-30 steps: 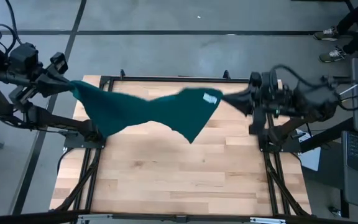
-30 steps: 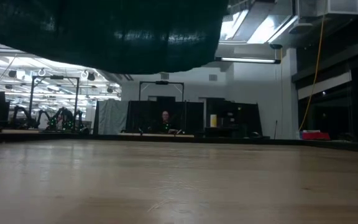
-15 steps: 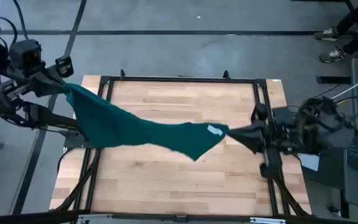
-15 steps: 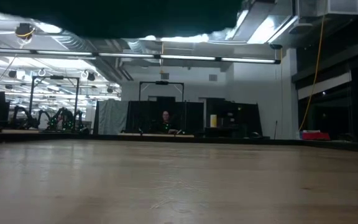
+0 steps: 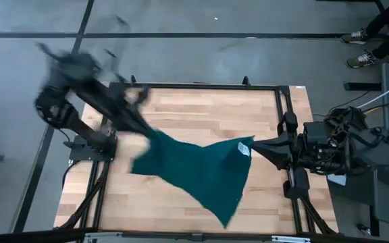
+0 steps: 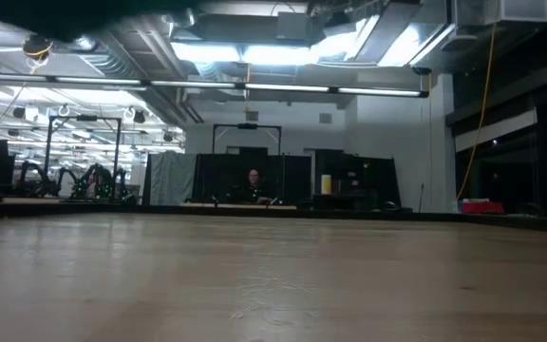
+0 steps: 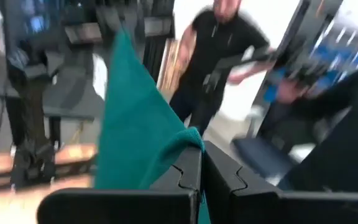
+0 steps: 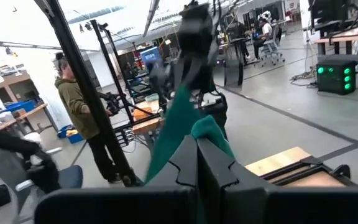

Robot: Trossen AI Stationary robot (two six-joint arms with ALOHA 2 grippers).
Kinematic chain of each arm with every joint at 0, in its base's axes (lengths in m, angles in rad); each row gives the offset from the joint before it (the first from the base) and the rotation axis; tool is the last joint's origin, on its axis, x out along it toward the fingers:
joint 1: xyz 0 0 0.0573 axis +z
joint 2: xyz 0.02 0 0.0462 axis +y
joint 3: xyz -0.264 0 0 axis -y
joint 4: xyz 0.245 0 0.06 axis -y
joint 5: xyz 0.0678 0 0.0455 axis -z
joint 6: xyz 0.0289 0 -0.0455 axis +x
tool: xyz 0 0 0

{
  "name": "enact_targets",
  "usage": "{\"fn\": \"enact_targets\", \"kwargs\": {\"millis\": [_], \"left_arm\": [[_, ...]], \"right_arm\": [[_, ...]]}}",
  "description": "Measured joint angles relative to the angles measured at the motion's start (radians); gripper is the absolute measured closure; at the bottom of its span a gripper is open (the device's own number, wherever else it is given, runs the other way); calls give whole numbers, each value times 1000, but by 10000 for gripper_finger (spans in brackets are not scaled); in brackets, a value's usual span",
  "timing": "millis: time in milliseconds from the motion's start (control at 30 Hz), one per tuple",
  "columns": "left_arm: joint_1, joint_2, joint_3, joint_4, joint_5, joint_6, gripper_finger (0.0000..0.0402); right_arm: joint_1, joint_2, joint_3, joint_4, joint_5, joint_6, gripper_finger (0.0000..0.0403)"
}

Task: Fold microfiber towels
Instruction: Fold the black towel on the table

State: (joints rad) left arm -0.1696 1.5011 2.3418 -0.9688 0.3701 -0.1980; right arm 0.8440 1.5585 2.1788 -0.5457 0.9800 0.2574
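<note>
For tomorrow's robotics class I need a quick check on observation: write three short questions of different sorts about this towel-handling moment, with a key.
1. True or false: the dark teal-green microfiber towel lies flat and folded on the wooden table.
2. Which gripper holds the corner by the small white tag? A) left B) right C) neither
3. Fill in: both grippers are ____ on the towel.

Key
1. False; it hangs stretched between the left gripper and the right gripper.
2. B
3. shut

Both arms raised, jaws clamped tight.
</note>
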Motion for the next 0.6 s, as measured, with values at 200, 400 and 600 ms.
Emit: {"fn": "enact_targets", "kwargs": {"millis": [200,400,600], "left_arm": [[-157,107,4,176,-166,15,400],[-320,147,4,298,-392,26,400],[-522,185,4,337,-602,-6,400]], "right_arm": [[0,0,0,13,-20,-15,403],[7,8,0,59,-76,-15,403],[19,50,1,135,-105,-13,403]]}}
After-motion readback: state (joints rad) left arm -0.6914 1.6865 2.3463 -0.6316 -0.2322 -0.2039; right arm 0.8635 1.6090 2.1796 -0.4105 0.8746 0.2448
